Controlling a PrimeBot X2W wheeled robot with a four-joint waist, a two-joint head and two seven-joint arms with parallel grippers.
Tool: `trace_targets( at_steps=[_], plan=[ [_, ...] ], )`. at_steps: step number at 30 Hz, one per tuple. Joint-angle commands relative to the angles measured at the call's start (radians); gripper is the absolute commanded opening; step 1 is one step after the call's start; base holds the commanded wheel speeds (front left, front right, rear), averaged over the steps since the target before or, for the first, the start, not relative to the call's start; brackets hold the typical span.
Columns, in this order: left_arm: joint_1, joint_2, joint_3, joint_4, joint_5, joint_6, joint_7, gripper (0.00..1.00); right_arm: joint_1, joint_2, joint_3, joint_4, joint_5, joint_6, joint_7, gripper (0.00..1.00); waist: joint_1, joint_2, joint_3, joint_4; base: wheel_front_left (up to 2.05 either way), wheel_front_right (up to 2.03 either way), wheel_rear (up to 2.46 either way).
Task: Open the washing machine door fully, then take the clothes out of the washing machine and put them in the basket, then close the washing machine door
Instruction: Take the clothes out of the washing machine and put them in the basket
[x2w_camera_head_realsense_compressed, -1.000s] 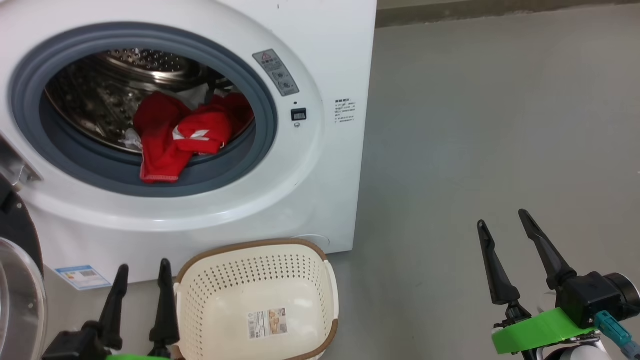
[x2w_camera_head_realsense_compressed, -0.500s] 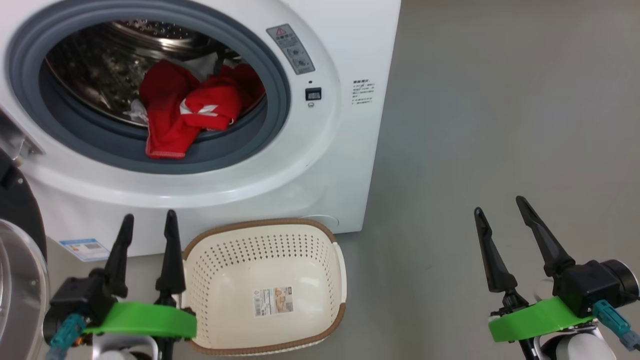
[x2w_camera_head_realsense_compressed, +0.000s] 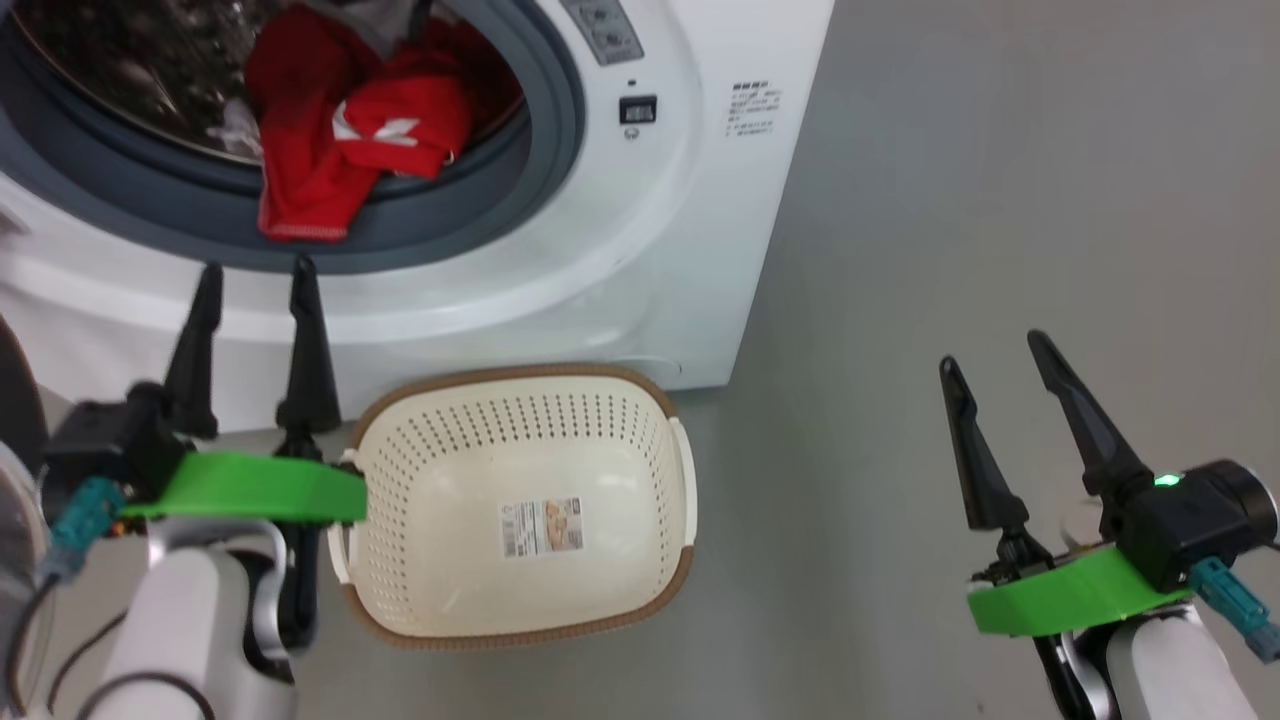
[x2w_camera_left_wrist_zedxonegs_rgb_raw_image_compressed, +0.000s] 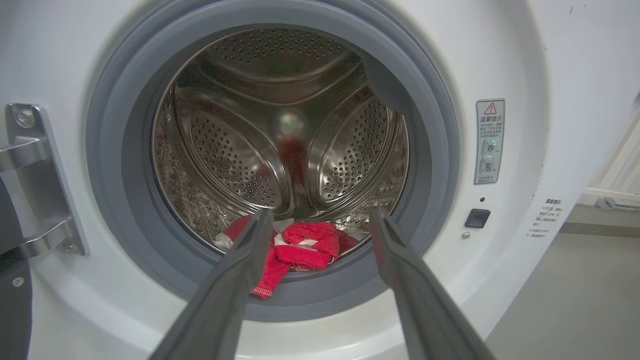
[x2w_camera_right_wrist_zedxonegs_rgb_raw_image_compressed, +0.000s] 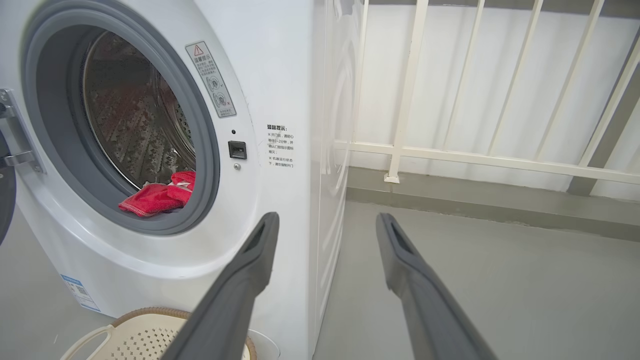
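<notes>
The washing machine (x2w_camera_head_realsense_compressed: 620, 260) stands with its round mouth uncovered. Its door (x2w_camera_head_realsense_compressed: 15, 410) is swung out to the far left, just a dark rim slice showing. Red clothes (x2w_camera_head_realsense_compressed: 330, 130) lie at the drum's front, one piece draped over the grey seal; the wrist views show the clothes (x2w_camera_left_wrist_zedxonegs_rgb_raw_image_compressed: 305, 245) (x2w_camera_right_wrist_zedxonegs_rgb_raw_image_compressed: 157, 195) too. The cream basket (x2w_camera_head_realsense_compressed: 450, 590) sits empty on the floor before the machine. My left gripper (x2w_camera_head_realsense_compressed: 256, 268) is open, tips just below the seal, and points into the drum (x2w_camera_left_wrist_zedxonegs_rgb_raw_image_compressed: 320, 214). My right gripper (x2w_camera_head_realsense_compressed: 990, 352) hangs open over bare floor (x2w_camera_right_wrist_zedxonegs_rgb_raw_image_compressed: 326, 218).
Grey floor (x2w_camera_head_realsense_compressed: 950, 180) stretches to the machine's right. A white railing (x2w_camera_right_wrist_zedxonegs_rgb_raw_image_compressed: 450, 155) on a low kerb runs behind that side. The door's metal hinge (x2w_camera_left_wrist_zedxonegs_rgb_raw_image_compressed: 30, 175) sits at the left of the mouth. A blue label (x2w_camera_right_wrist_zedxonegs_rgb_raw_image_compressed: 77, 292) marks the machine's lower front.
The head camera has tilted down, shifting the whole picture. My left gripper has reached forward past the basket toward the drum mouth. The right gripper has also moved, and sits a little lower; both stay open.
</notes>
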Motion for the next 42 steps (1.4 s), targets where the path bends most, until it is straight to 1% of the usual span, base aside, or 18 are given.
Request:
trace_targets(
  at_steps=[1,9,15,20,25,27,28,34,42],
  plan=[
    [-0.039,0.023,0.038,-0.015,-0.003,-0.007,-0.011,1.0,-0.034,-0.005,0.027,-0.03,-0.008,0.005,-0.006,1.0,0.0,-0.0001,0.059,0.002,0.0,0.0,0.0],
    [-0.188,0.02,0.056,0.064,0.014,-0.015,-0.012,1.0,-0.096,-0.005,0.039,-0.033,-0.022,0.005,-0.006,1.0,0.0,-0.0001,0.162,0.003,0.0,0.0,0.0],
    [-0.284,0.017,0.079,0.132,0.016,-0.033,-0.012,1.0,-0.127,-0.005,0.053,-0.026,-0.028,0.005,-0.006,1.0,0.0,-0.0001,0.207,-0.003,0.0,0.0,0.0],
    [-0.356,0.03,0.09,0.195,0.035,-0.036,-0.012,1.0,-0.147,-0.005,0.061,-0.029,-0.026,0.005,-0.006,1.0,0.0,-0.0001,0.243,-0.015,0.0,0.0,0.0],
    [-0.433,0.057,0.091,0.277,0.056,-0.025,-0.009,1.0,-0.163,-0.005,0.068,-0.028,-0.025,0.005,-0.006,1.0,0.0,-0.0001,0.276,-0.033,0.0,0.0,0.0],
    [-0.469,0.068,0.091,0.319,0.055,-0.023,0.01,1.0,-0.166,-0.005,0.071,-0.026,-0.025,0.005,-0.006,1.0,0.0,-0.0001,0.287,-0.041,0.0,0.0,0.0],
    [-0.469,0.068,0.091,0.319,0.055,-0.023,0.01,1.0,-0.166,-0.005,0.071,-0.026,-0.025,0.005,-0.006,1.0,0.0,-0.0001,0.287,-0.041,0.0,0.0,0.0],
    [-0.585,0.115,0.083,0.426,0.064,-0.019,0.064,1.0,-0.174,-0.005,0.076,-0.024,-0.012,0.005,-0.006,1.0,0.0,-0.0001,0.32,-0.066,0.0,0.0,0.0],
    [-0.711,0.169,0.018,0.564,0.124,-0.015,0.164,1.0,-0.196,-0.005,0.089,-0.027,0.005,0.005,-0.006,1.0,0.0,-0.0001,0.36,-0.097,0.0,0.0,0.0]
  ],
)
